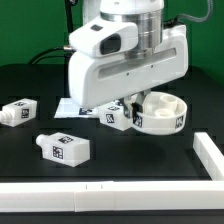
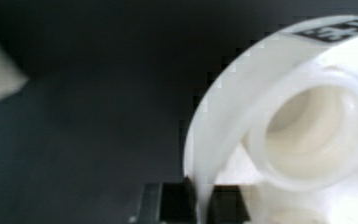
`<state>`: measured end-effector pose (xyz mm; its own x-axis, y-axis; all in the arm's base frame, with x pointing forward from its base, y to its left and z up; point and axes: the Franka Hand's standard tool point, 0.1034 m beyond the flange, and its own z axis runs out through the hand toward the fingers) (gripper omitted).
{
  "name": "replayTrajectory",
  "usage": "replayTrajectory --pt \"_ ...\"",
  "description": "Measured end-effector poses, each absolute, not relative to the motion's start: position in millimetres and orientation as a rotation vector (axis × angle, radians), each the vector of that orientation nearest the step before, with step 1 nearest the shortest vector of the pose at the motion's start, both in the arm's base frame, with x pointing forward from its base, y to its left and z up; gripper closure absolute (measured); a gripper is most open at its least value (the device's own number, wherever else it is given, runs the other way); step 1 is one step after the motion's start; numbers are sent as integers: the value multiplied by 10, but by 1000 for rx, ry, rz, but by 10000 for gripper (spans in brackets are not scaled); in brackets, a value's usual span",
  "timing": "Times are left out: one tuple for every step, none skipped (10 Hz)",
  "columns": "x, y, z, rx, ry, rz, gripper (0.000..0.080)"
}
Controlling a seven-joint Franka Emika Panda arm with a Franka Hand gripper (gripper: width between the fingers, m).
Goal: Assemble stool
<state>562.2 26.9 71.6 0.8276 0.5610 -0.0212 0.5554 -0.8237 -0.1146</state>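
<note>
White plastic seat, at the exterior view's right, has its rim pinched by our gripper, nearly closed; we judge this grip lets us position it for the loose legs.

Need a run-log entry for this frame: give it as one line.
jaws: shut on seat rim | near leg: beside seat | two loose legs: exterior view's left
</note>
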Motion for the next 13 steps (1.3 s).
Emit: replayTrajectory --pt "5646 309 723 -2862 -1004 69 775" --pt "5612 315 706 -2871 -974 77 775" --pt "5608 311 701 -2871 -974 78 775" --pt "5606 312 698 -2871 -974 79 775" --pt "5654 329 665 -2894 -901 83 775" --pt "5853 370 571 -2920 -797 78 775" --pt "6147 375 534 -2941 -679 93 775" --pt "6297 341 503 -2936 -570 70 775" --pt "6281 317 484 -2930 -544 71 775" --pt "6277 344 482 -2928 -555 72 775" --pt "6275 346 478 -2928 -555 73 775" --pt "6274 345 474 -2928 -555 74 775" --pt "6273 340 446 -2928 -554 73 775"
